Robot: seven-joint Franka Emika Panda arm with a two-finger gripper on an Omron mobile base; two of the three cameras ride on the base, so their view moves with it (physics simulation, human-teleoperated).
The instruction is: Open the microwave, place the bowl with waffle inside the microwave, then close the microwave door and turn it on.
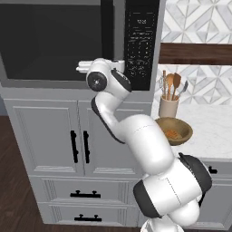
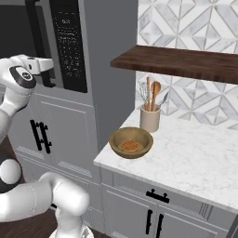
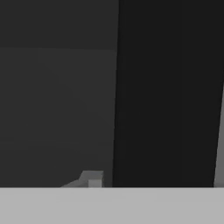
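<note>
One shallow brown wooden bowl with waffle (image 2: 130,142) sits on the white marble tabletop (image 2: 195,158), well right of the gripper (image 2: 46,74), which reaches the microwave door's long black bar handle (image 2: 39,42); its grip is hidden, seemingly around the bar.

keypad panel (image 1: 141,43) markings too small to read

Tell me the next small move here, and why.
Probably finish closing the tool on the door's black bar handle, then pull. The microwave door looks shut, the hand is up against the handle beside the keypad, and the bowl with waffle sits on the counter by the utensil crock. Whether the fingers already grip the bar is unclear.
</note>
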